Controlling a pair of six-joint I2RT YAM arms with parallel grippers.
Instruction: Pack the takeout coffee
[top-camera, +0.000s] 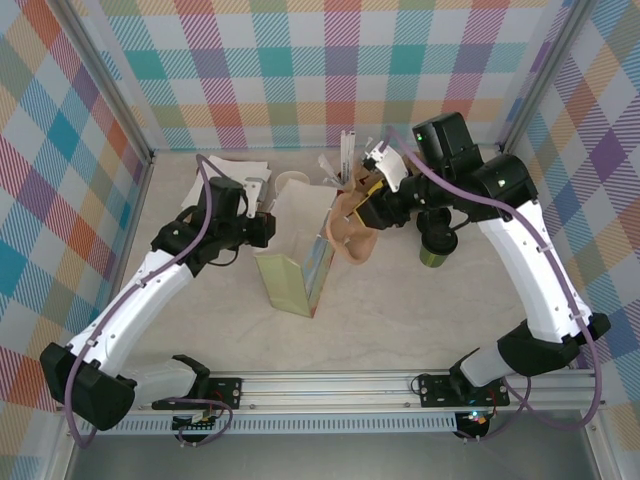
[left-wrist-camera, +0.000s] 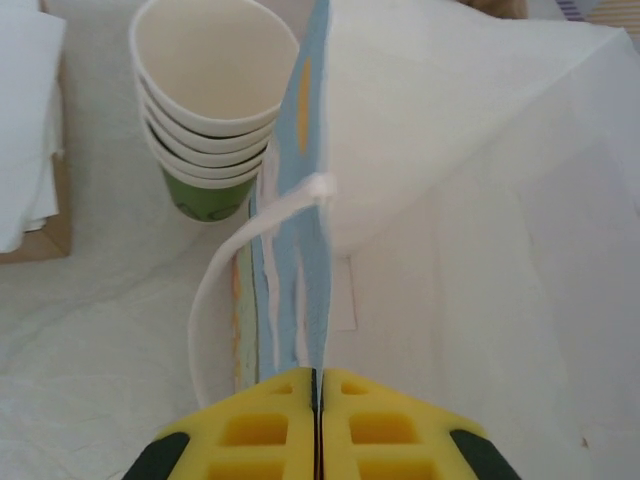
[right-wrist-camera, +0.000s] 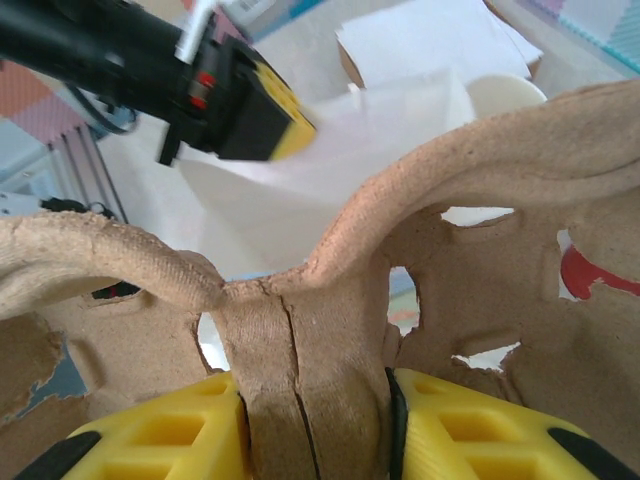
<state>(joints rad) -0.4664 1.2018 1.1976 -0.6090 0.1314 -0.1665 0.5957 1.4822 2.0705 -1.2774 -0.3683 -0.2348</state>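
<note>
The takeout coffee (top-camera: 435, 248) stands upright on the worktop (top-camera: 400, 320) beneath the right arm (top-camera: 520, 240). It is just to the right of the right jaws and not between them. Those jaws are partly closed, clamped on the centre ridge of a brown pulp cup carrier (right-wrist-camera: 300, 350), which they hold just beside the paper bag (top-camera: 292, 280). The left jaws are pressed shut on the bag's blue side edge, well apart from the coffee. A stack of paper cups (left-wrist-camera: 205, 110) stands beyond them.

Takeout coffee (top-camera: 434, 254) partly under R arm; carrier (right-wrist-camera: 480, 200) edge-cropped.
</note>
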